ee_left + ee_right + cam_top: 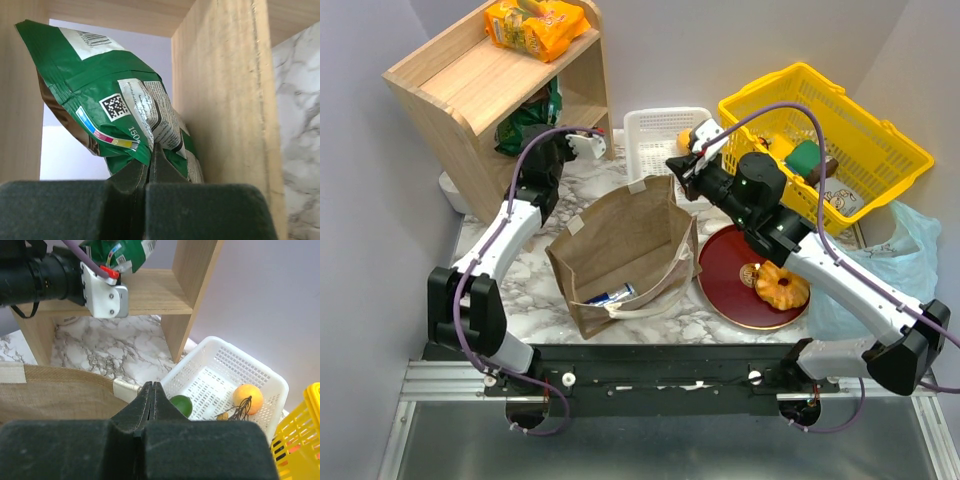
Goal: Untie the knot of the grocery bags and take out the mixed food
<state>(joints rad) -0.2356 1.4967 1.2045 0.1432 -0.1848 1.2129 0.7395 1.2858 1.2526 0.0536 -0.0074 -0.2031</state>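
1. While the left pincer [149,161] reaches into the lower bay of the wooden shelf [470,75], its jaws are together. The bottom seam of the green snack packet [107,95] seems nipped at their tips. The packet stands tilted, resting against the shelf's floor board.
2. The right pincer [151,390] is closed on nothing and hovers over the near rim of the white basket [260,377]. That basket holds the orange fruit [248,397], a green round fruit [181,404] and a brown stemmed bunch [239,409].
3. Most of the food looks unpacked. The ring pastry [781,285] sits on the red plate [720,275], and the orange packets [535,27] lie on the shelf top.
4. The light blue plastic bag [895,255] lies slumped at the right edge of the tabletop [535,290]; its knot cannot be made out. The brown paper bag [620,240] gapes open mid-tabletop with a small blue-and-white item [611,295] inside.
5. Risk: once let go, the tilted packet could slide forward out of the bay, having little flat footing.
6. Risk: pulling the left wrist back carelessly could knock the shelf upright and shake the orange packets off the top.
7. Risk: the right pincer must part before entering the paper bag. Going in closed, it would push the soft wall down over the item.
8. Risk: the right forearm is well above the pastry, but a low swing could sweep it off the plate.
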